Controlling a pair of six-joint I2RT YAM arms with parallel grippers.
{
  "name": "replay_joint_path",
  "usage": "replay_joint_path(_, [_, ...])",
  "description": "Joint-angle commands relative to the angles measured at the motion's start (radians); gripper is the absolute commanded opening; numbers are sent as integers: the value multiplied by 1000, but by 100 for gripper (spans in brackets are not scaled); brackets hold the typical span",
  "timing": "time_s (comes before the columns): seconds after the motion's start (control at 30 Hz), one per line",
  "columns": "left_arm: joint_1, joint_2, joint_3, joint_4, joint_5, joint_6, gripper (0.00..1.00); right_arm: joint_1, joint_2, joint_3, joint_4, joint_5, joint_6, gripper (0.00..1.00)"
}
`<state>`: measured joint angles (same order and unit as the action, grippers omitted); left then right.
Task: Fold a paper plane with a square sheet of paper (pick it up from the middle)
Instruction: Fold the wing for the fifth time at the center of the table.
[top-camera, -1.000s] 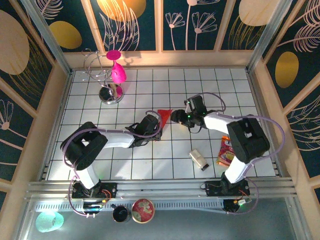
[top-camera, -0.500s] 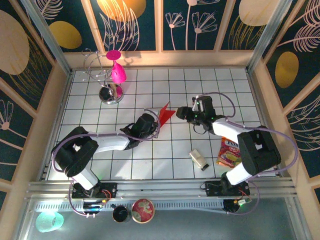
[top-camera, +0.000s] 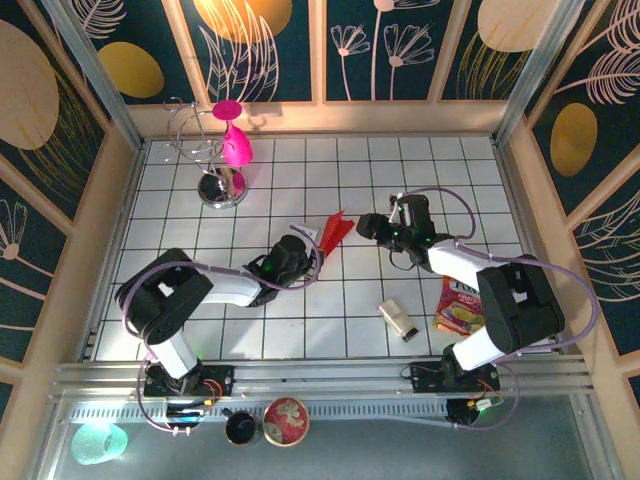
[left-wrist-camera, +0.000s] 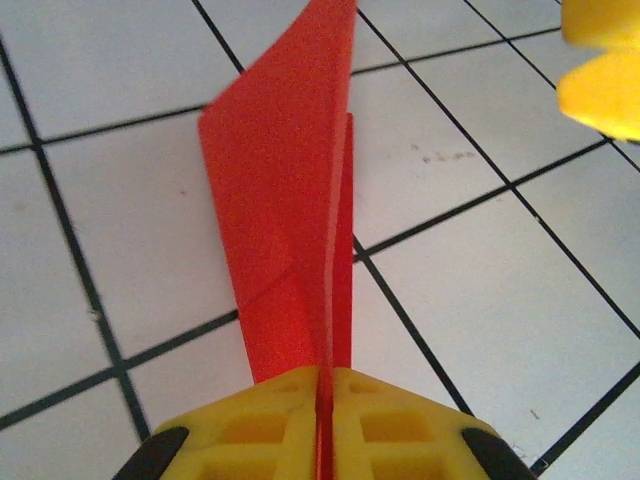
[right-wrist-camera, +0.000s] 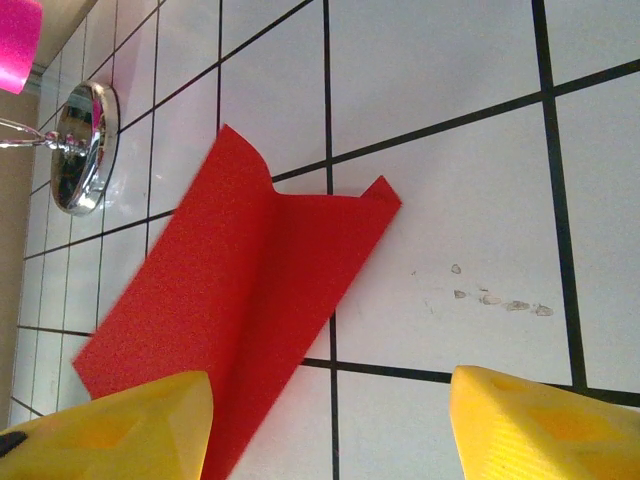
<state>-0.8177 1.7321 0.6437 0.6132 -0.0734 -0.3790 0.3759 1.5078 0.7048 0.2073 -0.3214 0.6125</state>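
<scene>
The red sheet of paper (top-camera: 336, 229) is folded lengthwise into a narrow, creased, dart-like shape that stands on edge over the tiles near the middle. My left gripper (top-camera: 313, 254) is shut on its near end; in the left wrist view the paper (left-wrist-camera: 288, 200) runs straight out from between the closed yellow fingers of this gripper (left-wrist-camera: 325, 385). My right gripper (top-camera: 366, 228) is open just right of the paper's far end. In the right wrist view the paper (right-wrist-camera: 230, 300) lies by the left finger (right-wrist-camera: 130, 420) of this gripper (right-wrist-camera: 330, 395), with nothing gripped.
A chrome wire stand (top-camera: 215, 185) with a magenta goblet (top-camera: 236, 142) stands at the back left. A printed snack packet (top-camera: 458, 305) and a small boxy object (top-camera: 398, 318) lie at the front right. Wooden walls ring the tiled floor.
The paper has gone from a flat triangle to a narrow shape on edge. The right gripper has drawn back to the right of it. The left arm has shifted while holding it.
</scene>
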Motion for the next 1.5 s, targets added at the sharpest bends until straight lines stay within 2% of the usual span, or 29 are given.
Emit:
replay_joint_path(0.0, [-3, 45, -19, 124, 71, -64, 11, -9, -11, -13, 34, 4, 14, 64])
replay_joint_path(0.4, [-4, 120, -27, 220, 132, -157, 11, -12, 3, -22, 51, -14, 27, 64])
replay_joint_path(1.07, [-4, 184, 5, 230, 181, -269, 9, -19, 27, -42, 75, -43, 53, 63])
replay_joint_path(1.23, [6, 171, 56, 105, 256, -312, 9, -19, 43, -35, 60, -54, 37, 64])
replay_joint_path(1.47, [47, 161, 82, 37, 402, -398, 9, -19, 80, -10, 21, -68, -22, 64])
